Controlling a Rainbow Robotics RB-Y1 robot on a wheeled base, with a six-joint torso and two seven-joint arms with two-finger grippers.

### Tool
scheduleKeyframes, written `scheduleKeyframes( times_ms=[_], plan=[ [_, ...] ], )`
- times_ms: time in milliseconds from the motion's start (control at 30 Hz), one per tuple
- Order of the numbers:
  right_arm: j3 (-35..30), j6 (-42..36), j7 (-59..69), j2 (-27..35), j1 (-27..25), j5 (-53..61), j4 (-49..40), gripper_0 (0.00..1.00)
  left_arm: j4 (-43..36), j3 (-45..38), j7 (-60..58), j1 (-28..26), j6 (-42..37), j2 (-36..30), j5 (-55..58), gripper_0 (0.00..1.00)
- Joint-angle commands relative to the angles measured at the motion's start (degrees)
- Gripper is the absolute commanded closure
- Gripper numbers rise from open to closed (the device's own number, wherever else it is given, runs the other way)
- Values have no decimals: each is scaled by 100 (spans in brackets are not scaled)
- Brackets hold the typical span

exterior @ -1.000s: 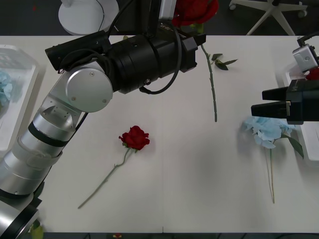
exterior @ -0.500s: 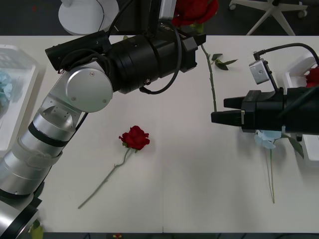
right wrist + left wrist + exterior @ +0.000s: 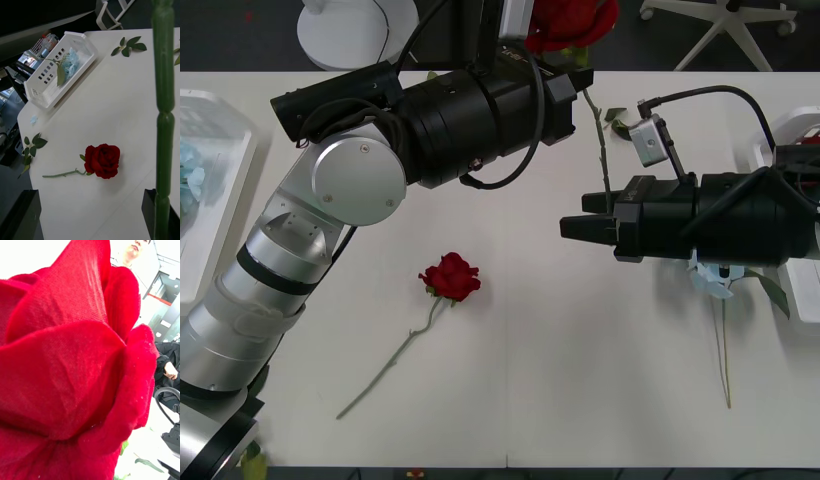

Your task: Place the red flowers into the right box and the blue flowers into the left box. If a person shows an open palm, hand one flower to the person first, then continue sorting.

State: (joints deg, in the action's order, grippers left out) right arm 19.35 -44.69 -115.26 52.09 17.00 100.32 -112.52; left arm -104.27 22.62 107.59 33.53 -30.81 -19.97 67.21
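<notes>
Front view: two black robot arms over a white worktop scattered with artificial flowers.

Left end effector, at the far edge, carries a deep-red fabric rose whose long green stem hangs down; its finger spread cannot be told. Right end effector sits just beside that stem, fingers parted, holding nothing. Another red rose with thin stem lies mid-worktop. A pale blue flower cluster lies under the right arm. A white plastic tray holds another blue cluster.

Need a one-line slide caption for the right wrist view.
Open right gripper beside a hanging green stem, above a red rose on the table; blue flower in white box.
</notes>
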Motion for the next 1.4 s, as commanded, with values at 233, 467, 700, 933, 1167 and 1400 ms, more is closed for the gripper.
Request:
scheduleKeyframes(
  times_ms=[233,467,700,933,1167,1400],
  plan=[
    [52,57,65,-392,356,-153,64,88,-270,49,-247,225,84,143,55,100],
    [52,49,135,-392,365,-153,64,100,-270,49,-247,225,84,143,55,100],
    [52,57,153,-375,374,-153,64,100,-270,49,-247,225,84,143,55,34],
    [43,57,197,-304,392,-144,64,100,-270,49,-247,225,84,143,55,0],
    [-80,-66,381,-5,427,-100,64,100,-270,49,-247,225,84,143,55,0],
    [-643,-1120,1137,337,480,-399,187,100,-270,49,-247,225,84,143,55,0]
  ],
)
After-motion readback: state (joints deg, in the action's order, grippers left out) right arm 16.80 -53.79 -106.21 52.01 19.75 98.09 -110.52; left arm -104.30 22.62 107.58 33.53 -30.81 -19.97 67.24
